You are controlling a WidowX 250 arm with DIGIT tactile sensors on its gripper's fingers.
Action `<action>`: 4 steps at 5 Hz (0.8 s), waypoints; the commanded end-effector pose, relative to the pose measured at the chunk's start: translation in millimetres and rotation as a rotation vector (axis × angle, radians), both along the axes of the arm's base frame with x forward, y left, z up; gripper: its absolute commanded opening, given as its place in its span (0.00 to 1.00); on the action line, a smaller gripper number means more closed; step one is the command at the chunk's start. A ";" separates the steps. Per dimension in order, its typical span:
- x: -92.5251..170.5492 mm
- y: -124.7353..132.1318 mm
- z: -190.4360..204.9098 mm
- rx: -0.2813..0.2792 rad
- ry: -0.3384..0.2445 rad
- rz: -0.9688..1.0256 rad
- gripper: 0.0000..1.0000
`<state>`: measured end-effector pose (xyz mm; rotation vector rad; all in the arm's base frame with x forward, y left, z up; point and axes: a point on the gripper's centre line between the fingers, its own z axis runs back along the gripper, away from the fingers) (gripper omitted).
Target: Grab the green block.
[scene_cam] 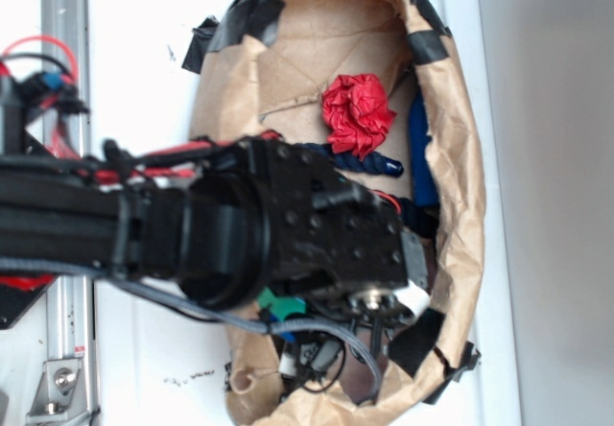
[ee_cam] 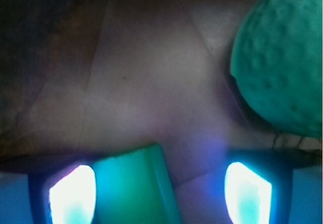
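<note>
In the wrist view the green block [ee_cam: 133,188] lies flat on brown paper between my fingers. It sits against the left finger's glowing pad [ee_cam: 73,193], with a clear gap to the right pad [ee_cam: 247,193]. My gripper [ee_cam: 160,191] is open around it and low over the paper. In the exterior view the black arm [scene_cam: 288,224] reaches down into the paper-lined bin and covers the fingers and most of the block. Only a small green patch [scene_cam: 278,303] peeks out below the wrist, and I cannot tell what it belongs to.
A round dimpled green ball [ee_cam: 282,57] rests just ahead and to the right of the fingers. A crumpled red cloth [scene_cam: 357,114] and dark blue objects [scene_cam: 419,148] lie in the brown paper bin [scene_cam: 460,186], whose raised walls are patched with black tape.
</note>
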<state>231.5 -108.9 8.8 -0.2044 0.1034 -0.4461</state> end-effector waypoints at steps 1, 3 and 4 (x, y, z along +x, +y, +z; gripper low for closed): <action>-19.3 37.6 15.8 0.159 -0.043 0.078 1.00; -0.9 105.1 34.9 0.181 -0.095 0.215 1.00; 2.6 100.0 35.0 0.151 -0.085 0.206 1.00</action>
